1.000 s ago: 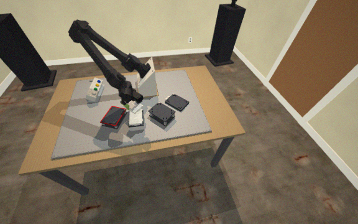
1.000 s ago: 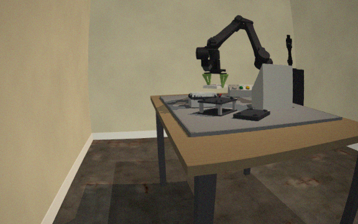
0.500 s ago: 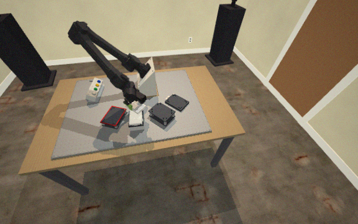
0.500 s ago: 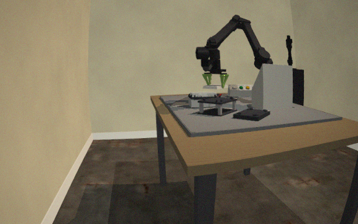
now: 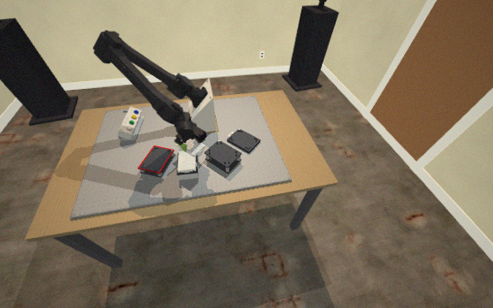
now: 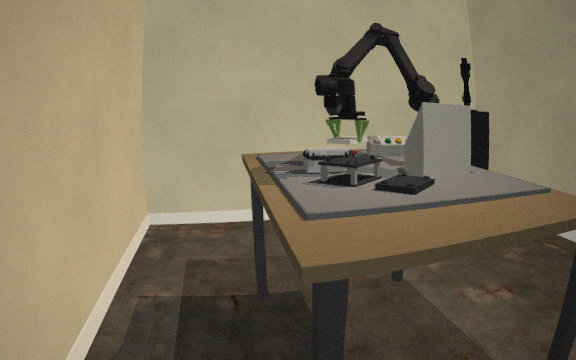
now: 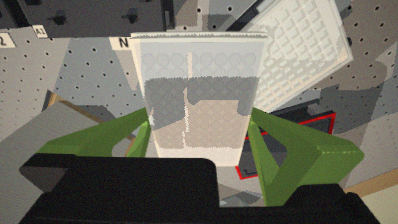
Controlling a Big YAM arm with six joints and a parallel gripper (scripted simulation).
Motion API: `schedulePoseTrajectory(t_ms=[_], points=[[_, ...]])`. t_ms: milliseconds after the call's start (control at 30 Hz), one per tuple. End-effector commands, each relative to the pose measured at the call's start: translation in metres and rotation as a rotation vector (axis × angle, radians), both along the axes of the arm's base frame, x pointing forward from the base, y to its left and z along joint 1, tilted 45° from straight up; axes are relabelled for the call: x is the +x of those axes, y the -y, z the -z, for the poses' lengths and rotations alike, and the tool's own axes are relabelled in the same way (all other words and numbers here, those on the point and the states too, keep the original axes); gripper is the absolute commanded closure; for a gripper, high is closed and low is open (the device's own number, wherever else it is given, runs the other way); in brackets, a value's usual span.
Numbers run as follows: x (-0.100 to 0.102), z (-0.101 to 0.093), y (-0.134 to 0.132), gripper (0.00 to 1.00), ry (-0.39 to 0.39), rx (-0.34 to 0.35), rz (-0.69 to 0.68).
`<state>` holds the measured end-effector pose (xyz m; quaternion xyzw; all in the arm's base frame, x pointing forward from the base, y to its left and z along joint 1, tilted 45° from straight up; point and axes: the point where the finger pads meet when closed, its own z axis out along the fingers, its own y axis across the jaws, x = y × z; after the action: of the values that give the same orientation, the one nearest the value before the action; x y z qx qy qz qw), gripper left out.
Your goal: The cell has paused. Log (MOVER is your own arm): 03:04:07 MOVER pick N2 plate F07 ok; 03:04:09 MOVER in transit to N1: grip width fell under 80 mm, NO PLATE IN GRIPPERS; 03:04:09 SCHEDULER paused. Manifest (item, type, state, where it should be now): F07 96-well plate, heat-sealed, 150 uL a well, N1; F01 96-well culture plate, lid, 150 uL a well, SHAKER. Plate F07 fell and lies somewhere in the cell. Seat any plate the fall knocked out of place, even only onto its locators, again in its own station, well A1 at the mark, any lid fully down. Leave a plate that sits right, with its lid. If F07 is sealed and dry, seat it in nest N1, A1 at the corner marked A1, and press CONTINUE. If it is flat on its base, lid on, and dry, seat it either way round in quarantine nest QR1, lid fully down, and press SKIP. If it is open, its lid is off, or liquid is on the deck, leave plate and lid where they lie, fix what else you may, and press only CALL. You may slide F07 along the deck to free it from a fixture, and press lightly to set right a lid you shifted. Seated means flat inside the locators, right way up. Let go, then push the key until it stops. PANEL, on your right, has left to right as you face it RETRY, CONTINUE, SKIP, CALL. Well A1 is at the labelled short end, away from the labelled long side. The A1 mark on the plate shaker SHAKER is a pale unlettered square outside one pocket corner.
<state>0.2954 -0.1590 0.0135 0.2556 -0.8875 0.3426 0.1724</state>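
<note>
— Two plates show from the wrist. Which one is in the claw?
— The translucent sealed plate: the green fingers clamp its long sides and hold it up off the grey surface.
— And the other?
— A white 96-well plate sits in a raised nest between the red-rimmed nest and the raised black shaker
— Where is the panel?
— The button box stands well apart, near the arm's base
</note>
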Motion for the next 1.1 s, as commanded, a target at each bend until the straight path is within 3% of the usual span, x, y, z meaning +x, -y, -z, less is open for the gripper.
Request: schedulePoseTrajectory(t_ms=[0, 433, 900, 1000, 1067], points=[[0.027, -0.004, -0.009, 1.0, 0.064, -0.005, -0.006], [0.03, 0.008, -0.014, 1.0, 0.067, -0.005, 0.016], [0.041, 0.027, -0.037, 1.0, 0.06, -0.001, -0.006], [0.039, 0.026, -0.03, 1.0, 0.066, -0.003, 0.018], [0.042, 0.03, -0.041, 1.0, 0.059, -0.001, -0.006]])
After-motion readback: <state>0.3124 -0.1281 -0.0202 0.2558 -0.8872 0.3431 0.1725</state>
